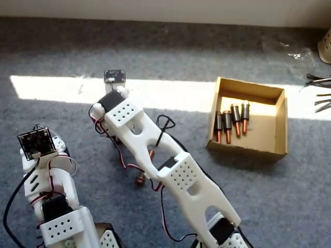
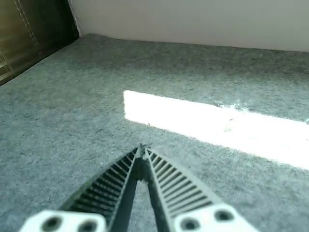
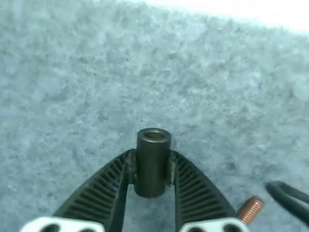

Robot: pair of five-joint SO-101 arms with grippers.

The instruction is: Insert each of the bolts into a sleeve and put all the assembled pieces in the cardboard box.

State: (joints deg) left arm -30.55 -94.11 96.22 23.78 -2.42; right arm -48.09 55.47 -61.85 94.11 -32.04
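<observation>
Right pincer (image 3: 151,157) clamps a dark sleeve (image 3: 153,145); left pincer (image 2: 142,153) closed, empty. Cardboard box (image 1: 252,89), right of frame — four assembled pieces (image 1: 231,120) inside. Copper bolt (image 3: 250,209) loose on carpet (image 1: 62,46).

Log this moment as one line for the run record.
right gripper: shut on sleeve | left gripper: shut, empty | cardboard box: four assembled pieces inside | bolt: loose on carpet

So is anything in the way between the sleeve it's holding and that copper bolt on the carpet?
Nothing visible is. The right end effector grips the sleeve, and the bolt lies on bare carpet close beside it. A black cable lies past the bolt, not between them.
</observation>
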